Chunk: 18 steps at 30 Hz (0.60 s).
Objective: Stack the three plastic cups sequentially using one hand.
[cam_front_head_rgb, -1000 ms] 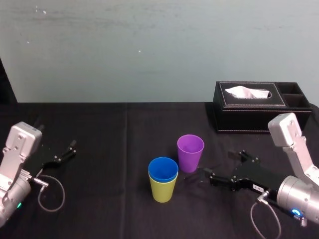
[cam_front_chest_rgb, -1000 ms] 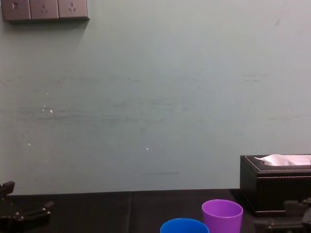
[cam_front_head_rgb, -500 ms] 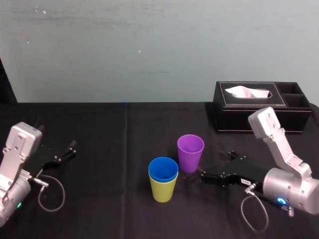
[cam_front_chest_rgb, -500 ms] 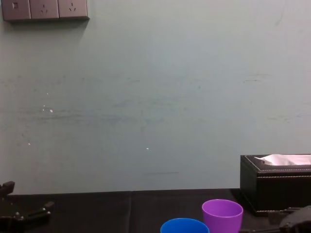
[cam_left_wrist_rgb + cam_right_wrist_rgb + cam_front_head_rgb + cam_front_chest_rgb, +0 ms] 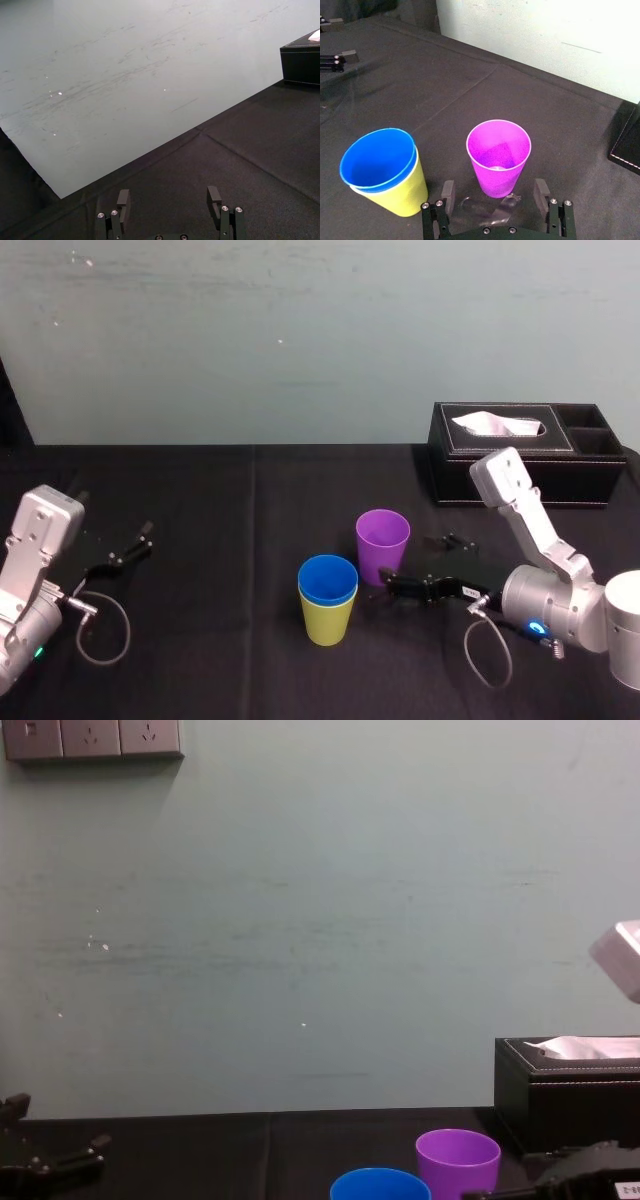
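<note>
I have the blue cup nested in the yellow-green cup. The purple cup stands alone, with the right gripper fingers spread beside its base. The left gripper is parked far left, fingers apart.

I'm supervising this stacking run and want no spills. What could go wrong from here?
1. The open right end effector sits low at the base of the purple cup. A light, tapered cup gripped there might tip or slip out.
2. The blue cup, nested in the yellow-green cup, stands close beside it, so a finger could knock that stack.
The left end effector is parked at the far left.
</note>
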### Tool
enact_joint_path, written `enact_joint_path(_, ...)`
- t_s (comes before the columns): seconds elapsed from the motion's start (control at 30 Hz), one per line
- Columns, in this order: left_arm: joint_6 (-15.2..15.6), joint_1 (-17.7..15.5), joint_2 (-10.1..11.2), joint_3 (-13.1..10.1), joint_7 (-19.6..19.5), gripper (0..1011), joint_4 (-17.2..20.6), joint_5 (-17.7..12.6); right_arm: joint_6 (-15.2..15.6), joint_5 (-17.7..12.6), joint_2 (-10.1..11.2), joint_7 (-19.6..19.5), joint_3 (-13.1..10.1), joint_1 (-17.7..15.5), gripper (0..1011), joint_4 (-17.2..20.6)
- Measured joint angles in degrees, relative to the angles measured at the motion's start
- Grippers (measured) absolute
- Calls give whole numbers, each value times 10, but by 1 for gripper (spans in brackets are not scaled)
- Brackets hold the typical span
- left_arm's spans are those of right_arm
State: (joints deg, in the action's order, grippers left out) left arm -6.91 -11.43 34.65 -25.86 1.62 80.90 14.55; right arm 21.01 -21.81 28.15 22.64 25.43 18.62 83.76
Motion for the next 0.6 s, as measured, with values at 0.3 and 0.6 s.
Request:
enact_joint_path(0.3, 0, 0, 0, 0, 0, 1000, 0, 0, -9, 12, -17, 3, 3, 12, 1004, -26)
enact_joint_path(0.6, 0, 0, 0, 0, 0, 1000, 0, 0, -19, 20, -30, 8, 3, 23, 1004, -49)
